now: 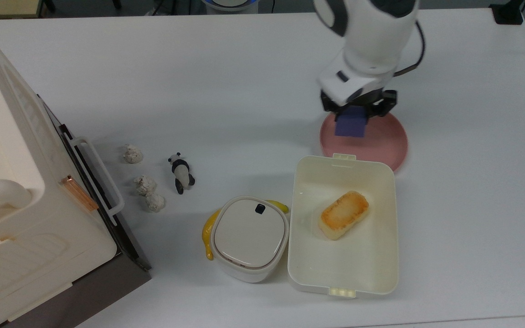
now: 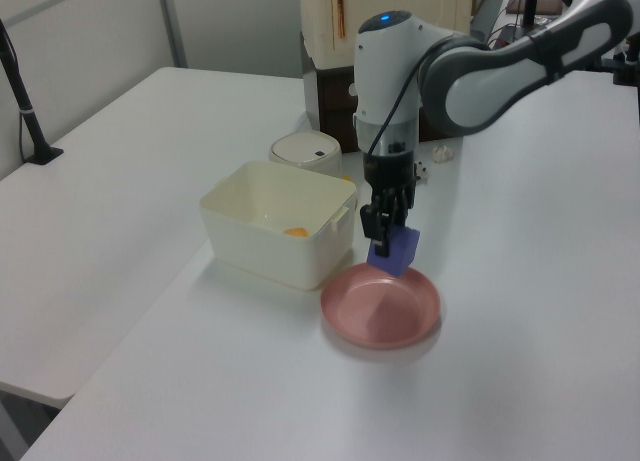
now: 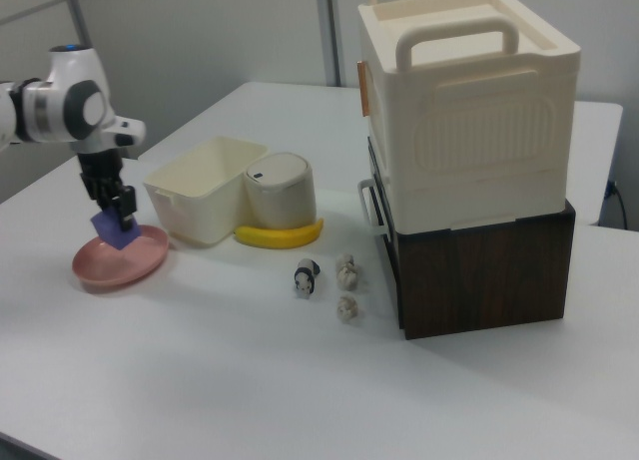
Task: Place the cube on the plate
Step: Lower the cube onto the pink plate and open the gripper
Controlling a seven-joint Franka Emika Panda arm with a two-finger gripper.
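The white and grey robot arm is bent down, with its black two-finger gripper [image 2: 385,243] pointed downward and clamped on a small blue-purple matte cube [image 2: 393,250], held above a round pink plate [image 2: 380,311].
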